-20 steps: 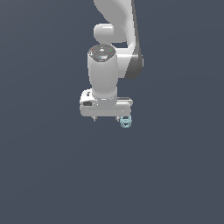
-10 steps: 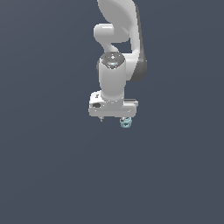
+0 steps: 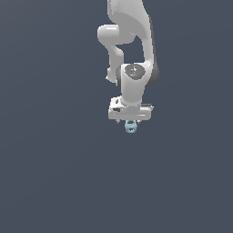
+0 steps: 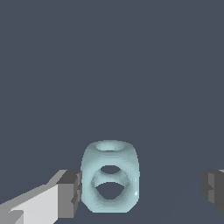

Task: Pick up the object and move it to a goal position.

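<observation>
- Gripper (image 4: 140, 192): jaws spread wide, nothing held.
- Object (image 4: 110, 176): teal ring piece between the fingers (image 4: 69, 193), right by one, well apart from the other.
- Risk: off-centre closing may shove or twist it out.

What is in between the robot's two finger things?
The pale teal object sits between the fingers, close beside one and apart from the other. The rest of the gap is bare. The wrist view shows this best.
</observation>
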`<state>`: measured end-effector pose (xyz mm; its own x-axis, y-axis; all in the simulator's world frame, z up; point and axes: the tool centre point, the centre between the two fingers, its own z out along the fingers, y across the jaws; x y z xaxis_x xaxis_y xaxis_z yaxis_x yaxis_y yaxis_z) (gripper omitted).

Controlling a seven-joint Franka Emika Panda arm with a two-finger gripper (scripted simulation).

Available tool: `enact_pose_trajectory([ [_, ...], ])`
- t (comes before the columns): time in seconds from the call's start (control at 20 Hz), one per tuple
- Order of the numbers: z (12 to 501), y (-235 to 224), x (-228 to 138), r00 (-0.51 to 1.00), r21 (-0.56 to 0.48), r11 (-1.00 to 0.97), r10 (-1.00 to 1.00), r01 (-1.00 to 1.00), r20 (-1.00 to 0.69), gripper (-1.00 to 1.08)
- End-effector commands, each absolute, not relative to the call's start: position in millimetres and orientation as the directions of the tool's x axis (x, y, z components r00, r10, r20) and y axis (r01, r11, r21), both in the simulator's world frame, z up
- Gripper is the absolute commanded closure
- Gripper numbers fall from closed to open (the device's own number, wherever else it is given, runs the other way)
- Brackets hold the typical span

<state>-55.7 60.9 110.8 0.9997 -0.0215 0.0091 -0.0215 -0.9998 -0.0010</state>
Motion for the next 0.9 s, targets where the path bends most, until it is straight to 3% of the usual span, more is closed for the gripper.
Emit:
enact_pose_trajectory([
  [0.0, 101, 71, -67, 1.000, -0.001, -1.000, -0.024, -0.024, 0.006, -0.92],
  [0.85, 69, 83, -83, 1.000, 0.000, -1.000, -0.024, -0.024, 0.000, -0.92],
])
